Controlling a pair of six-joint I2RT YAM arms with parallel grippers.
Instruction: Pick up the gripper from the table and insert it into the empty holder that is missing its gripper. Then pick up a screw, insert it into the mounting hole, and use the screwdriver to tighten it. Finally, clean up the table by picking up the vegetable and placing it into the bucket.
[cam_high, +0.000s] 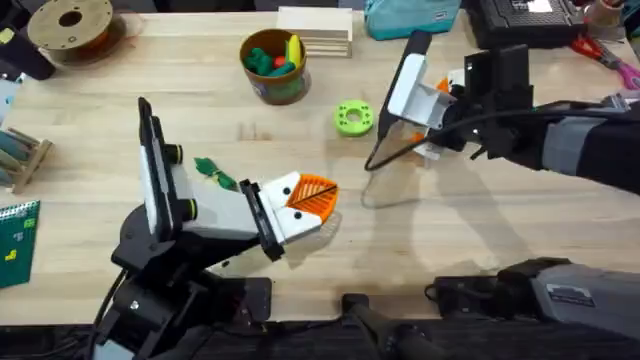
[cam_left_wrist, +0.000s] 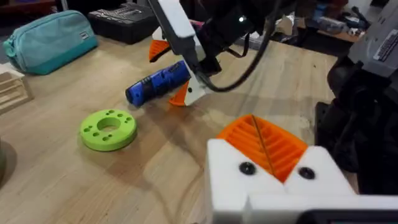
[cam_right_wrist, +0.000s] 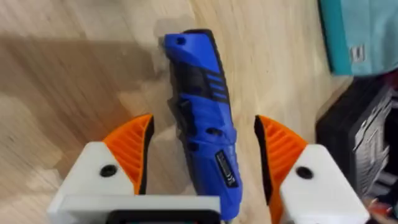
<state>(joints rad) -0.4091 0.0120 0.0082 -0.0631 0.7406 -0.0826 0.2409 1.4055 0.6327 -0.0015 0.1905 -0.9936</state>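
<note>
The blue screwdriver (cam_right_wrist: 202, 106) lies on the wooden table between the orange pads of my right gripper (cam_right_wrist: 202, 140), which is open and straddles it with a gap on each side. In the left wrist view the screwdriver (cam_left_wrist: 155, 84) rests under the right gripper (cam_left_wrist: 169, 71). My left gripper (cam_high: 312, 195) hovers low over the table's middle, its pads pressed together and shut (cam_left_wrist: 264, 140). The green leafy vegetable (cam_high: 215, 172) lies just left of the left gripper. The bucket (cam_high: 273, 62) with toy produce stands at the back. The loose gripper, holder and screw are out of view.
A bright green disc (cam_high: 353, 117) sits between the two grippers. A teal pouch (cam_high: 410, 18), a stack of wooden blocks (cam_high: 315, 32) and a black case (cam_high: 520, 20) line the far edge. A filament spool (cam_high: 72, 25) is at the back left.
</note>
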